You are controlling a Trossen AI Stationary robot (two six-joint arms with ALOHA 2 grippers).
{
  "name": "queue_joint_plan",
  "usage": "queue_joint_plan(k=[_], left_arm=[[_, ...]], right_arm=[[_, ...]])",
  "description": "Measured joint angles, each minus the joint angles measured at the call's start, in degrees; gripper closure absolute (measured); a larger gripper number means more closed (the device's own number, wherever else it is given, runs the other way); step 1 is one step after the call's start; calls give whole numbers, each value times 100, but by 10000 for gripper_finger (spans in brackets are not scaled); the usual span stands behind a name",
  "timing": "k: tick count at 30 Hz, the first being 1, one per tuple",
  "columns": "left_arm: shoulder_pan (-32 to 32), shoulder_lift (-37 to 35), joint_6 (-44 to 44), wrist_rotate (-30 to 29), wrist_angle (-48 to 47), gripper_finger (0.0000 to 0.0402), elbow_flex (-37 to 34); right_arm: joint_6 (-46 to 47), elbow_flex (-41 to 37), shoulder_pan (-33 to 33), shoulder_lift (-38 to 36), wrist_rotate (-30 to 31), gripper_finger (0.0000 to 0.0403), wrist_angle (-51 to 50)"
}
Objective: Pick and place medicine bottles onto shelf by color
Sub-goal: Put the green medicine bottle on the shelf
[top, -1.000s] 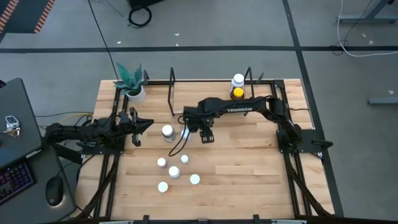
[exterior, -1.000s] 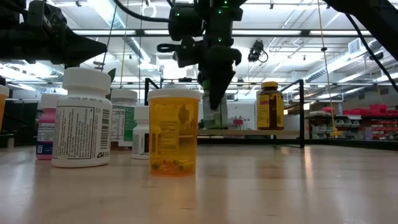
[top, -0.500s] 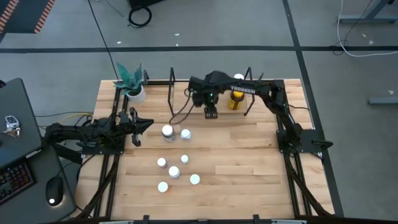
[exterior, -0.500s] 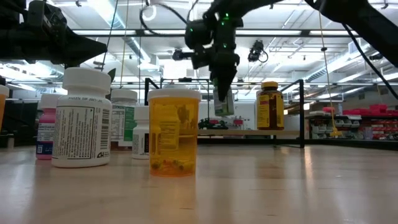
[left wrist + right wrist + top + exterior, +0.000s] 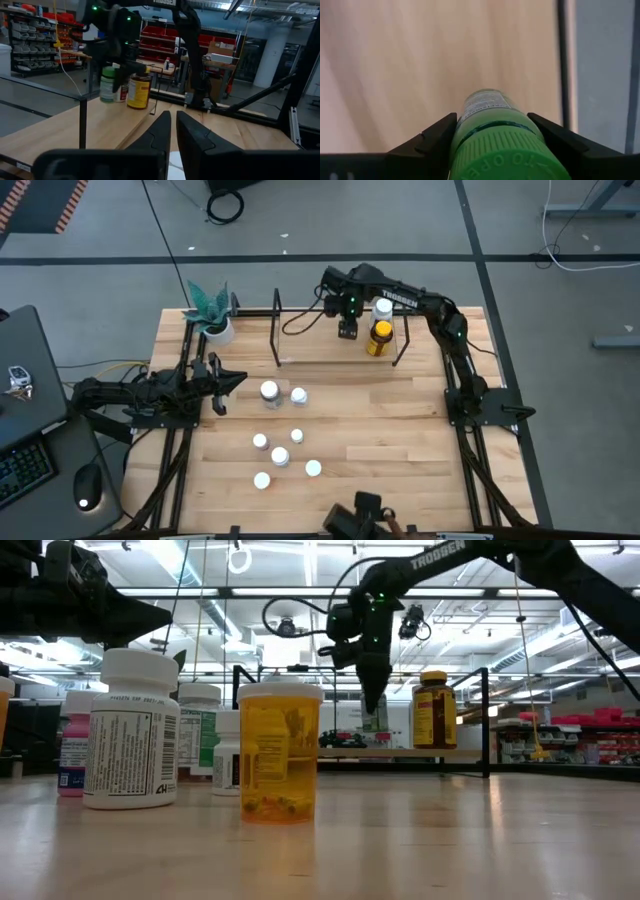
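While the left arm waits at the table's left edge, its left gripper (image 5: 228, 381) pinched shut on nothing, the right arm reaches over the shelf (image 5: 310, 350) at the back of the table. The right gripper (image 5: 348, 330) hangs above the shelf board with its jaws clamped on a green bottle (image 5: 495, 125), held by its green cap. Just beside it on the shelf stand an amber bottle (image 5: 378, 338) with a yellow cap and a white-capped bottle (image 5: 382, 308). Seven white-capped bottles (image 5: 269, 391) remain grouped on the tabletop, nearer the left arm.

Two bottles (image 5: 380, 325) on shelf (image 5: 300, 348) (right end)
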State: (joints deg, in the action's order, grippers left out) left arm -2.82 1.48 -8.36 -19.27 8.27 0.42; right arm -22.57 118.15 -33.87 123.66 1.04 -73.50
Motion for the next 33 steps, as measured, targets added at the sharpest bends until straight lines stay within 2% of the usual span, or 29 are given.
queue_joint_plan(k=[7,13,17,26,33], left_arm=[[1,0,0,0,0,361,1],[-1,2,0,0,0,369,0],[-1,2,0,2,0,372,-1],[-1,2,0,0,0,363,0],[-1,2,-2,2,0,371,1]], right_arm=[[-236,-197,-185,-1,0,163,547],[-350,-344,-273,7,-6,163,619],[-323,-345,-376,7,-231,163,611],[-161,-367,-426,7,-392,162,600],[-185,-682,-433,2,-237,162,817]])
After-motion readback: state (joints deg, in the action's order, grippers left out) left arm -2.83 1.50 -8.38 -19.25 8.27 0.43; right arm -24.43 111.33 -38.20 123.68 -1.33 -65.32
